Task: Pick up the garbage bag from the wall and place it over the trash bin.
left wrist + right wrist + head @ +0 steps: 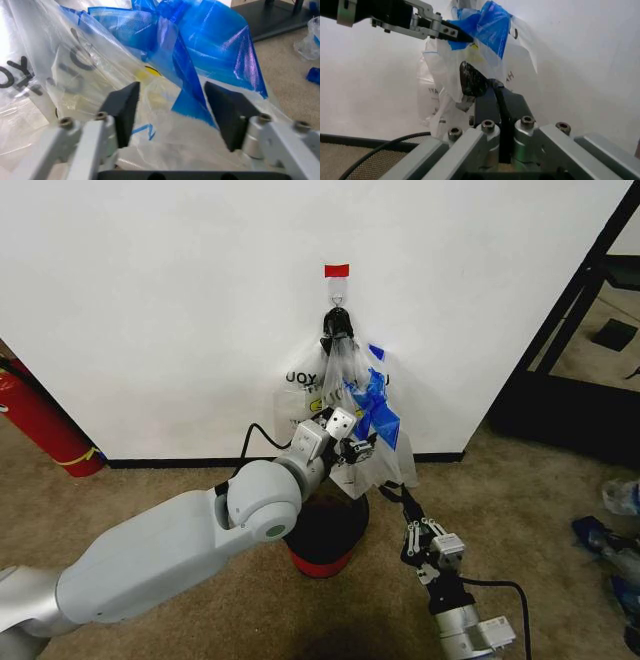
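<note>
Left gripper [172, 108] at garbage bag [165, 75]

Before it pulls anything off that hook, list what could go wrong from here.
1. The left claw is open around the garbage bag, which hangs among matching bags bunched under the black knot; closing could catch several layers.
2. Pulling might drag the whole bunch off the hook.
3. The right claw, shut, sits close below the bags beside the trash bin; the arms could crowd each other.

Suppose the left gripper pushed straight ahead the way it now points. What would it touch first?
Most likely the garbage bag: the open left gripper faces its clear plastic and blue trim directly. The wall lies behind, though the depth is unclear.
</note>
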Controlling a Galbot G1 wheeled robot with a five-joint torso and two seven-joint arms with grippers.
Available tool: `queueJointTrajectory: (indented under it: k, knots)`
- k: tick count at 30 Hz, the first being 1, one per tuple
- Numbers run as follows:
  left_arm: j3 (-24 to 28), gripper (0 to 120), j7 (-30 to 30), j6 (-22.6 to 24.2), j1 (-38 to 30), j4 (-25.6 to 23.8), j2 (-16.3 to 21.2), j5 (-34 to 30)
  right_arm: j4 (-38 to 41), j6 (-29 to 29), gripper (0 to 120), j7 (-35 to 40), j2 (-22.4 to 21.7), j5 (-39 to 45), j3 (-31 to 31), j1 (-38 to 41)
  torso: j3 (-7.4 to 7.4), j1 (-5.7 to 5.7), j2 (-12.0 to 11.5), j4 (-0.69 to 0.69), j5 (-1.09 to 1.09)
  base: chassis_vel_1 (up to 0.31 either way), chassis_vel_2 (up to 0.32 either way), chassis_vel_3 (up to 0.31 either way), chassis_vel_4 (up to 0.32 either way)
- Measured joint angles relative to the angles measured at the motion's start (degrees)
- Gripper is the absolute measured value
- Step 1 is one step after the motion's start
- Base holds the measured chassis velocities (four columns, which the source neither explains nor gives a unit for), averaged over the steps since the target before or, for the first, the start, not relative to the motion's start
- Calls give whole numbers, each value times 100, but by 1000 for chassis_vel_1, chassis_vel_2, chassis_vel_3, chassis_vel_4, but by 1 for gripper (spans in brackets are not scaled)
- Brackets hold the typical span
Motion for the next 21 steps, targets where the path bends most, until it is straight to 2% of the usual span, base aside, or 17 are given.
queueJointTrajectory:
  k: [1,2,4,6,8,14,19,21]
  knots:
    - [-3,48,2,-5,10,-12,15,3,-10,-1,0,0,3,2,-7,3,0,0,0,0,0,0,0,0,0]
    - [-9,41,4,-9,22,-27,32,6,-16,-2,0,0,6,4,-13,7,0,0,0,0,0,0,0,0,0]
    - [-11,41,4,-10,24,-31,37,6,-18,-2,0,0,6,5,-15,9,0,0,0,0,0,0,0,0,0]
    - [-20,27,11,-16,47,-66,95,7,-25,-13,0,2,7,20,-20,31,0,0,0,0,0,0,0,0,0]
    - [-27,24,12,-21,55,-75,119,19,-27,-16,0,5,5,21,-20,47,0,0,0,0,0,0,0,0,0]
    - [-183,3,8,-120,137,-151,215,61,-36,-24,0,35,-8,2,-23,96,0,0,0,0,0,0,0,0,0]
    - [-444,0,18,-317,410,-278,319,76,-22,-39,0,74,-33,-69,-36,108,0,0,0,-1,0,0,0,0,0]
    - [-557,0,29,-423,577,-329,355,128,32,-40,8,97,-62,-140,-26,88,0,0,0,0,0,0,0,0,0]
